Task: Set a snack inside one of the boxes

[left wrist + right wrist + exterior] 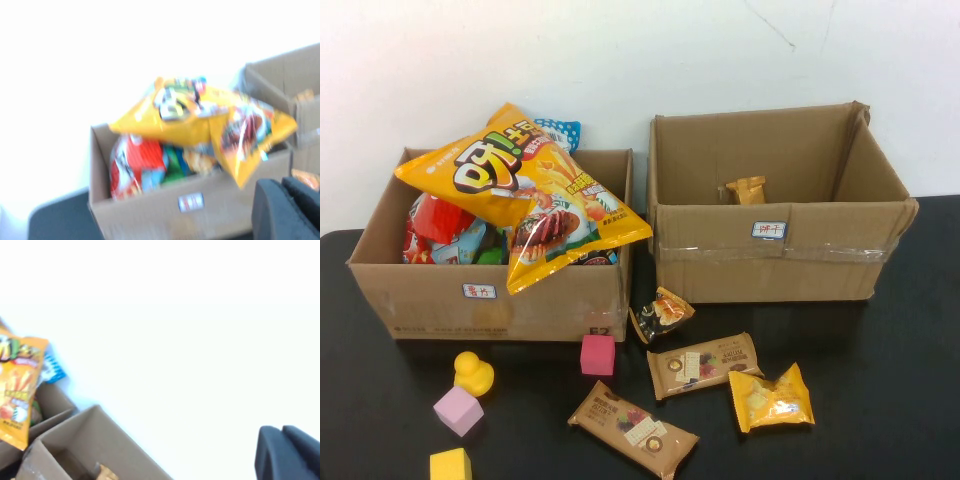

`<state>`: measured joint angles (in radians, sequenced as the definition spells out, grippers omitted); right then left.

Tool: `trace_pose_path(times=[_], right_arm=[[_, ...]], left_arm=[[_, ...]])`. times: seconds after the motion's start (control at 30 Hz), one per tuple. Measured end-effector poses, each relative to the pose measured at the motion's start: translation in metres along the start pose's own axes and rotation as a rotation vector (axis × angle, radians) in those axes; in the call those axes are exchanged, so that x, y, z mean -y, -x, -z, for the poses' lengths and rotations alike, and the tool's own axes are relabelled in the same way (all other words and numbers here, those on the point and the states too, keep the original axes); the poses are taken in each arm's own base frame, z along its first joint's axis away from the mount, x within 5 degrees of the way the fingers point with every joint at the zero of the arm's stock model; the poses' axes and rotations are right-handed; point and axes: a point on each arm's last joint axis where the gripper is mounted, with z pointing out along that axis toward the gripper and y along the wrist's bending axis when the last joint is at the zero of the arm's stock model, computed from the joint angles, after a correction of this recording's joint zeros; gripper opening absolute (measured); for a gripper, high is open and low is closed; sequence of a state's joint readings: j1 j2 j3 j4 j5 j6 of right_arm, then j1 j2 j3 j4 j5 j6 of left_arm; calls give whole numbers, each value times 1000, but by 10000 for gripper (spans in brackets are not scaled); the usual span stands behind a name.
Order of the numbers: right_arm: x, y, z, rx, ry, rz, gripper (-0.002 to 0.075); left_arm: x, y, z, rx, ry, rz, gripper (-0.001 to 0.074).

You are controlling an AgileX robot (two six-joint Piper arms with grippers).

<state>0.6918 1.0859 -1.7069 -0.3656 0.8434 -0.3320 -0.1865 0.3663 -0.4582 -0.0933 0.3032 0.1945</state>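
Blocks sit at the front left of the black table (880, 420): a yellow duck (473, 372), a lilac cube (458, 410), a yellow cube (450, 465) and a pink cube (598, 354) just before the low box (430, 295). I see that box at the left, its long axis running left to right, its red-written label (479, 291) facing me. It is heaped above the rim with snacks; a big yellow chip bag (520, 190) lies tilted on top and overhangs the front right corner. Just right of it, with a narrow gap between, stands the taller taped box (770, 255), which holds only one small tan packet (746, 190) at its back wall.

In front of the gap lies a small dark packet (661, 315), touching neither box as far as I can tell. Right of that, a brown bar (702, 365) lies nearly left to right; another brown bar (633, 430) lies slanted nearer me; a yellow packet (771, 400) lies beside the first bar. Bare table runs along the right front.

I see neither arm from the high camera. My left gripper (287, 210) hangs clenched and empty well back from the low box; my right gripper (287, 455) hangs clenched and empty high up, away from the taller box.
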Motion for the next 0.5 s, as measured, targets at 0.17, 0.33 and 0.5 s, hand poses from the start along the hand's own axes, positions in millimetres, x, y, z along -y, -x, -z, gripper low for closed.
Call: trace_pose_path(times=[0.17, 0.33, 0.5], right_arm=[[1, -25, 40, -17, -33, -46, 3], [-14, -56, 43, -136, 7, -109, 2], [-48, -98, 23, -412, 96, -297, 2]], left_arm=[[-2, 8, 1, 85, 23, -40, -2], [-2, 3, -1, 86, 29, -67, -2], [-1, -5, -4, 62, 27, -73, -2]])
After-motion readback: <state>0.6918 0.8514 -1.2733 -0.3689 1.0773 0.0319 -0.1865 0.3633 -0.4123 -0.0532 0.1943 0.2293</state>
